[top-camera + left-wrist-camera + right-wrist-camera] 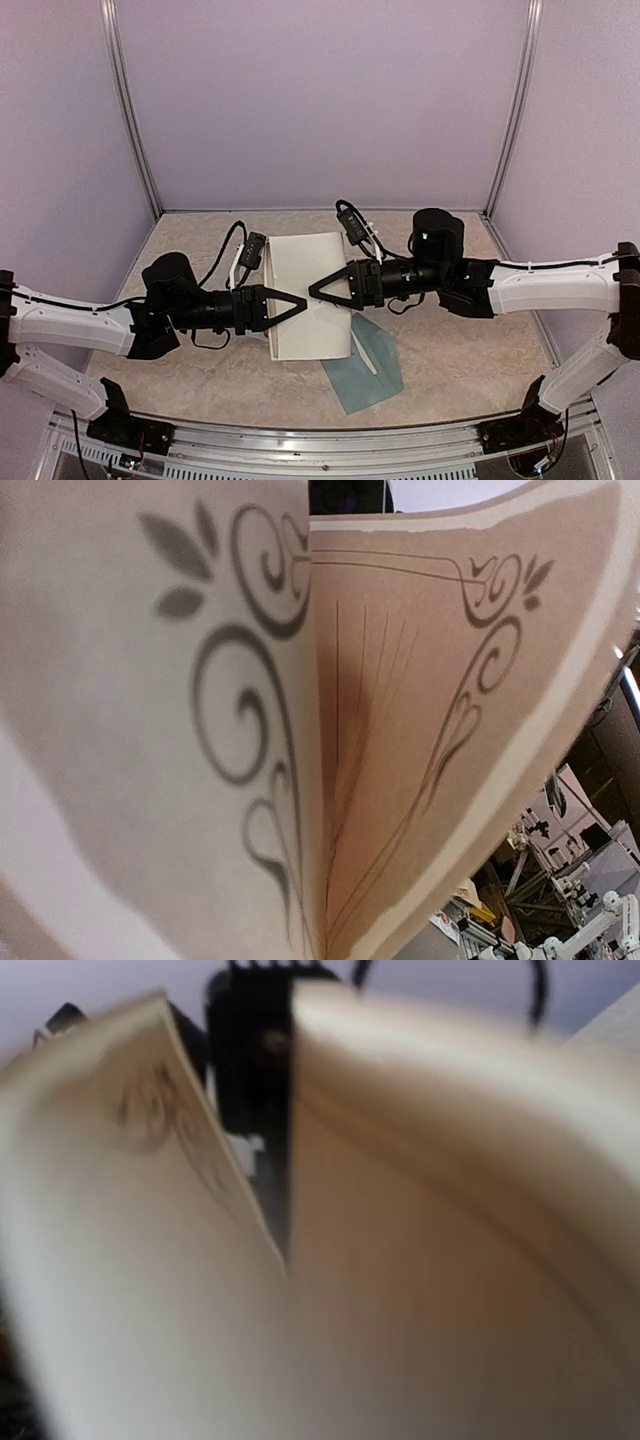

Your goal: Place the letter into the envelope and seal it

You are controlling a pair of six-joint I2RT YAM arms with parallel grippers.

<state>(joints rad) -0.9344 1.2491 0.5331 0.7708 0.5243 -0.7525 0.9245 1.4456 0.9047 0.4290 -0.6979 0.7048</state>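
Note:
The letter (pixel 300 262) is a cream sheet with grey scroll ornaments, held folded above the table between both arms. My left gripper (pixel 301 302) is shut on its left side and my right gripper (pixel 314 290) is still open, closing on its right side, with the tips nearly meeting. The letter fills the left wrist view (pixel 420 730) and the right wrist view (pixel 450 1260) and hides both grippers' fingers there. The teal envelope (pixel 368 378) lies flat on the table, near and right of the letter, partly under it, with a thin white strip (pixel 364 349) across it.
The tan tabletop (pixel 200 385) is enclosed by purple walls (pixel 320 100) with metal corner posts (pixel 130 110). Black cables (pixel 232 245) loop near both wrists. A metal rail (pixel 320 455) runs along the near edge between the arm bases.

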